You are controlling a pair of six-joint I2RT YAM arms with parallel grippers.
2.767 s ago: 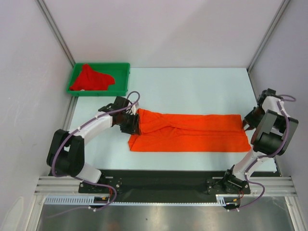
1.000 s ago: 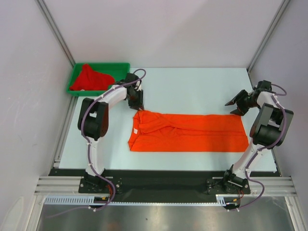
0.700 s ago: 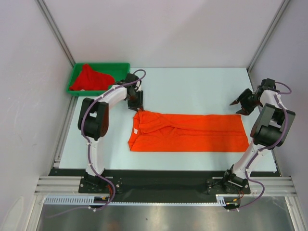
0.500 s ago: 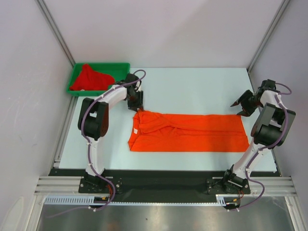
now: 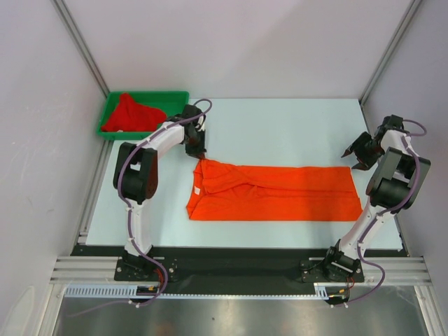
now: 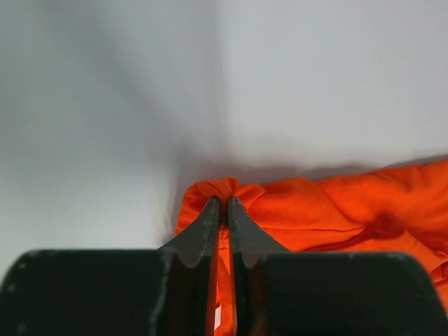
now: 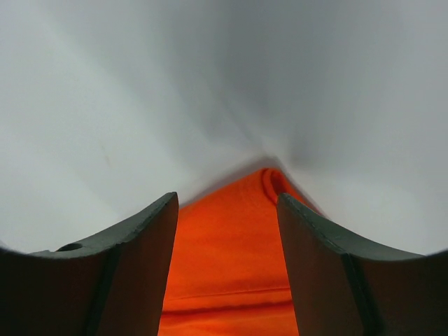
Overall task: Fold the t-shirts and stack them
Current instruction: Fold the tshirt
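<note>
Orange t-shirt (image 5: 280, 192) lies mid-table (image 5: 280, 126) as a long flat strip running left to right, collar end at left. Red t-shirt (image 5: 129, 113) sits heaped in the green tray (image 5: 157, 93), far left.

My left gripper (image 6: 224, 204) is pinched tight on a bunched fold at the strip's far-left corner; cloth puckers around the tips. My right gripper (image 7: 225, 197) is spread wide, holding nothing, with the far-right corner lying between its fingers.

Handling, as I judge it: light, limp cloth with no stiffness, so it will sag and drag wherever it is unsupported. Best hold is both far corners, all layers pinched together, lifted evenly so the strip folds without skewing.
</note>
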